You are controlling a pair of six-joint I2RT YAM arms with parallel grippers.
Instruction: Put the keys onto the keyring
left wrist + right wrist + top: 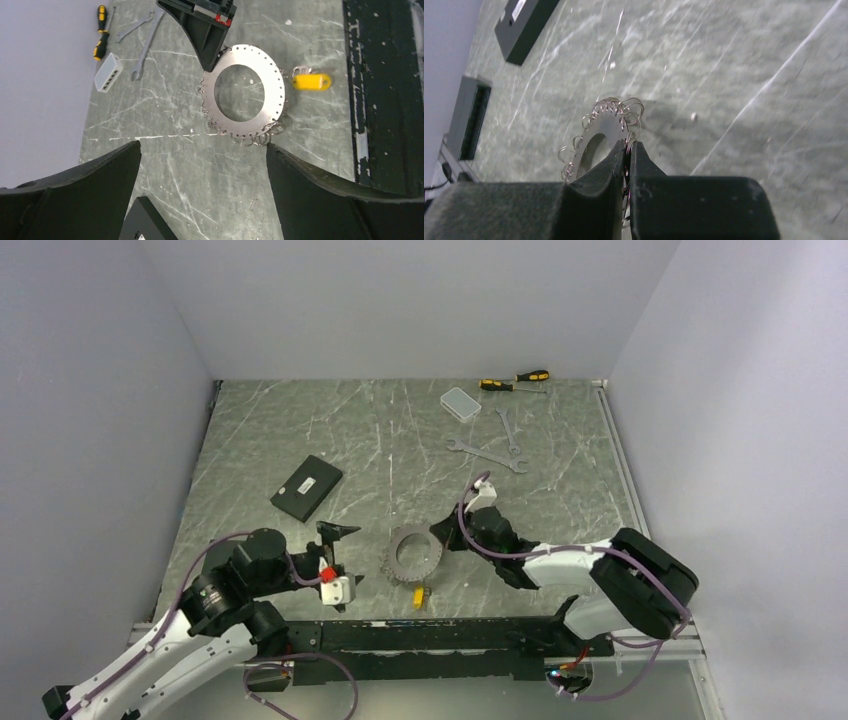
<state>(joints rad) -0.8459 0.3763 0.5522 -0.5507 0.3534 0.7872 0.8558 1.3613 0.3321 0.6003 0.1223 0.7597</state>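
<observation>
Right gripper [626, 146] pinching keyring [606, 127] rim | left gripper [202, 150] spread | yellow key [311, 81] hooked onto keyring, unseen from right wrist

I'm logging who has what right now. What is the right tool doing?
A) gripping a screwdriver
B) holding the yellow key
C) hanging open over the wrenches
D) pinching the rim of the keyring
D: the right tool is closed on the rim of the keyring, while the yellow key is hooked onto it.
</observation>
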